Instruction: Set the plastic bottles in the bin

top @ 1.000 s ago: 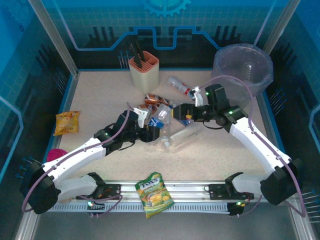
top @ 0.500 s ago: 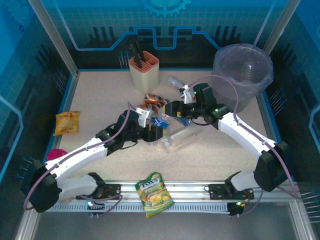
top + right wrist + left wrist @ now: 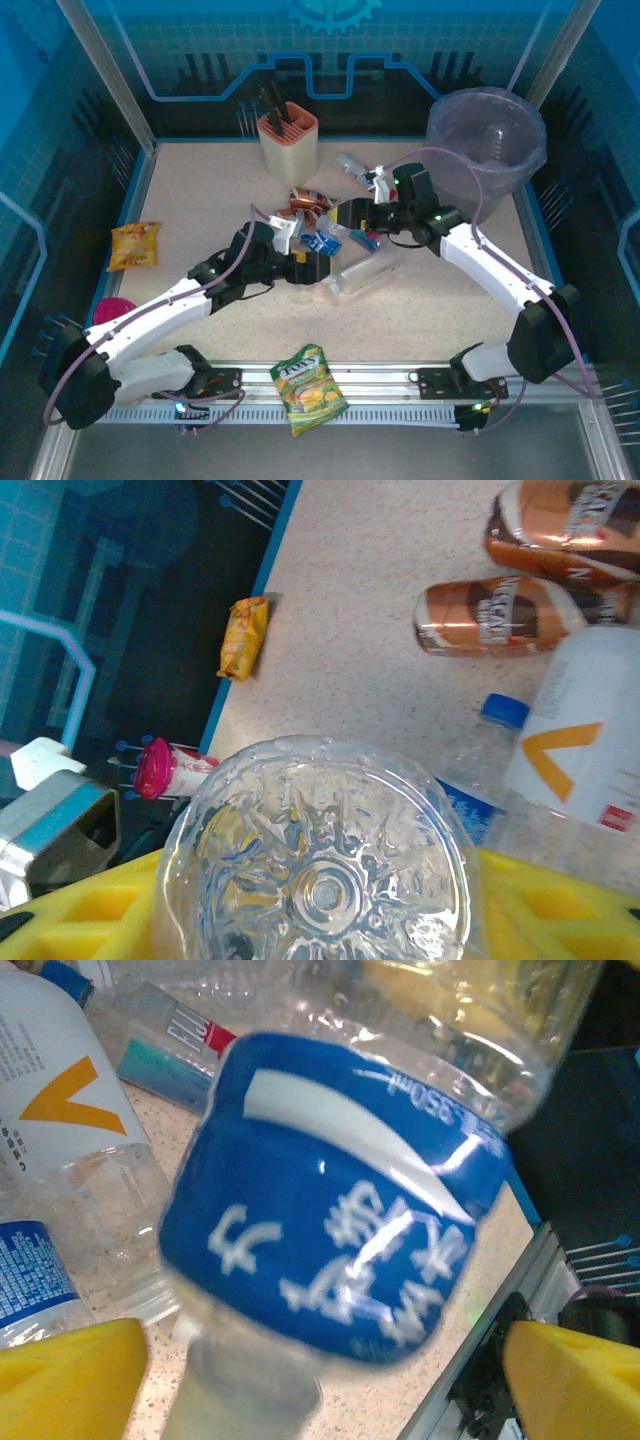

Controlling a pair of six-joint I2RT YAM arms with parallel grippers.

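Mid-table, the right gripper (image 3: 320, 912) is clamped round a clear blue-labelled bottle (image 3: 335, 1230); the left gripper (image 3: 315, 1385) gapes wide, its fingers flanking it.

My bench (image 3: 200, 190) is speckled beige; plastic bottles (image 3: 365, 270) lie huddled at its middle, two brown ones (image 3: 310, 203) just behind them; the bin (image 3: 487, 140) stands in my far right corner; a peach utensil holder (image 3: 288, 140) stands at the back; an orange snack bag (image 3: 134, 245) lies at my left edge.
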